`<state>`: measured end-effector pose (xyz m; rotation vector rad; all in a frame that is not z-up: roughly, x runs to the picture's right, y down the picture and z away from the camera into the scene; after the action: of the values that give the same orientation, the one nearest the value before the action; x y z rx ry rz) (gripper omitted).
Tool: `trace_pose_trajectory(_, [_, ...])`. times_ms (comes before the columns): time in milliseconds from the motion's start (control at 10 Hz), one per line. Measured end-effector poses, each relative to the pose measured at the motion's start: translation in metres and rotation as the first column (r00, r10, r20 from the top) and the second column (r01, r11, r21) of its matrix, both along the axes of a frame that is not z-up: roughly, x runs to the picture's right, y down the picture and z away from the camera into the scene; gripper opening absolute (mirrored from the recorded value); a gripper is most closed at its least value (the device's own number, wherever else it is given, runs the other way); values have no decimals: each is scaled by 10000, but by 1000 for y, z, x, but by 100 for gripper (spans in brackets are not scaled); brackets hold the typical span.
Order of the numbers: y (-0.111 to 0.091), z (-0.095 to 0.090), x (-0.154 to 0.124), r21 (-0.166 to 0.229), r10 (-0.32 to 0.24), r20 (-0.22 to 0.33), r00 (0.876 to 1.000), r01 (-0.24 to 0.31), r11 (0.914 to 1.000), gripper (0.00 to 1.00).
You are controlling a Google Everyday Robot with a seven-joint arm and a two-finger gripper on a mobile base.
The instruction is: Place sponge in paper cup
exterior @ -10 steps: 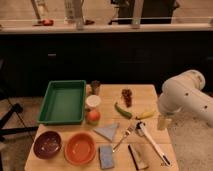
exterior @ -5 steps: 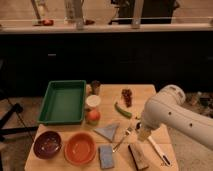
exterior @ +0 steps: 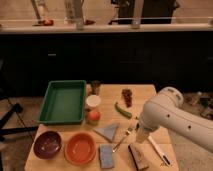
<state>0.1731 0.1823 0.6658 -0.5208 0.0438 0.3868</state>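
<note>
My gripper (exterior: pixel 142 136) hangs right of centre, low over the counter (exterior: pixel 110 97) near the pale blue cloth (exterior: pixel 107 131); I cannot tell whether it is clenched or released. The sponge (exterior: pixel 106 156) lies flat at the bottom edge, just right of the orange bowl (exterior: pixel 80 148). The paper cup (exterior: pixel 93 101) stands upright mid-frame beside the green tray (exterior: pixel 62 102).

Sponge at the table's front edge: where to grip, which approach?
Sponge lies flat, so probably top-down, pinching across its narrower width at the middle; orange bowl and brown block leave gaps either side. Gripper hangs just right of it in view.
</note>
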Motion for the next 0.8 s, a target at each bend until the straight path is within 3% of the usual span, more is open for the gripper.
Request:
trace_pose_trajectory(200, [10,0,-6,-22,15,92,10000,-15,10000,80])
trace_pose_trajectory(500, [55,2,-48,-120,230,195,9995,-227,9997,80])
trace_pose_trajectory(800, [85,4,-78,-162,456,18,9990,-455,9988,80])
